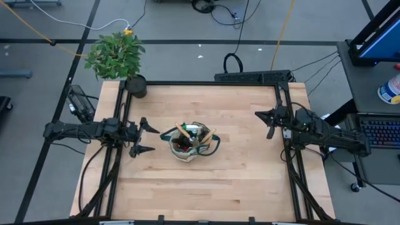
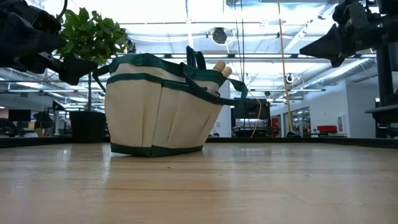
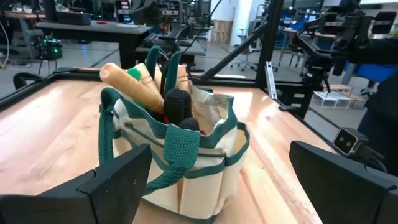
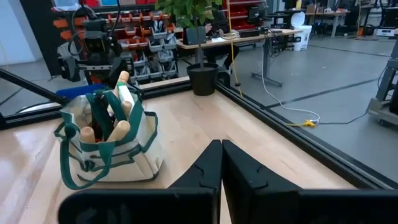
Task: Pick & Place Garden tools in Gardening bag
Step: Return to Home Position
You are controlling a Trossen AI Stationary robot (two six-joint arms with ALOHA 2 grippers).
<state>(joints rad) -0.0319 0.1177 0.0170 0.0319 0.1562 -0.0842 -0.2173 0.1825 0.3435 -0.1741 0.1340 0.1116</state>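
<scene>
Tabletop packing looks done: gardening bag just beyond left gripper's spread fingers, right gripper's pressed together; only homing seems left.

Besides the plant pot, the only obstacle out on the wood is the bag, mid-table. The tool handles poke up past its rim, so its mouth is crowded from above. The left gripper, fingers spread, is just beside the bag's left wall, with little gap there. The right gripper, fingers together, hangs well apart, with wide bare table between. The plant pot blocks the far left corner. The near half is bare.
</scene>
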